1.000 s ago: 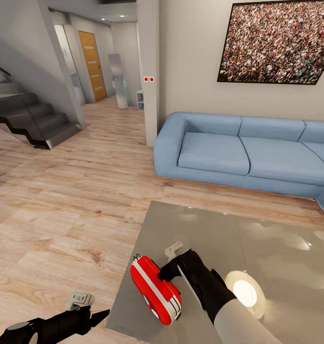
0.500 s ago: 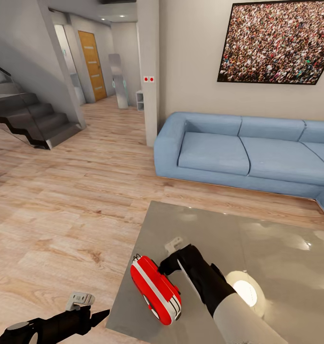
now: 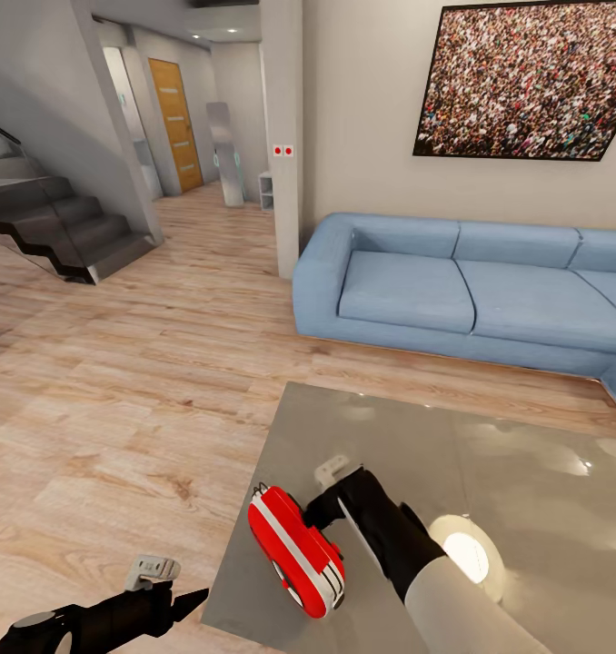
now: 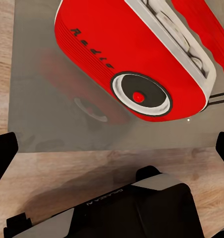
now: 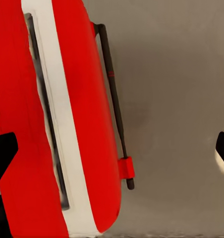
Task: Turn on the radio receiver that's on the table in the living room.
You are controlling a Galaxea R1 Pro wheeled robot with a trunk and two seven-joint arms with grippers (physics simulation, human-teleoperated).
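A wide living room is laid out in the head view: light wood plank floor, a light-blue sofa along the pale wall, and above it a large speckled crowd picture. Dark stairs are seen at the far left, an orange door down the hallway.

Closer in, the table is spread out low and square, its grey-taupe top glossy with reflections; a bright round patch of light is caught on it beside the right arm.

Near the table's front left corner the radio receiver is found, bright red with a white band round its edge. In the left wrist view its dial is shown with a red dot at the centre; in the right wrist view its thin dark antenna is seen along one side.

The right gripper is held right at the radio's far side, its fingertips spread wide at the edges of its wrist view. The left gripper is hung low over the floor just off the table's edge, jaws likewise parted.
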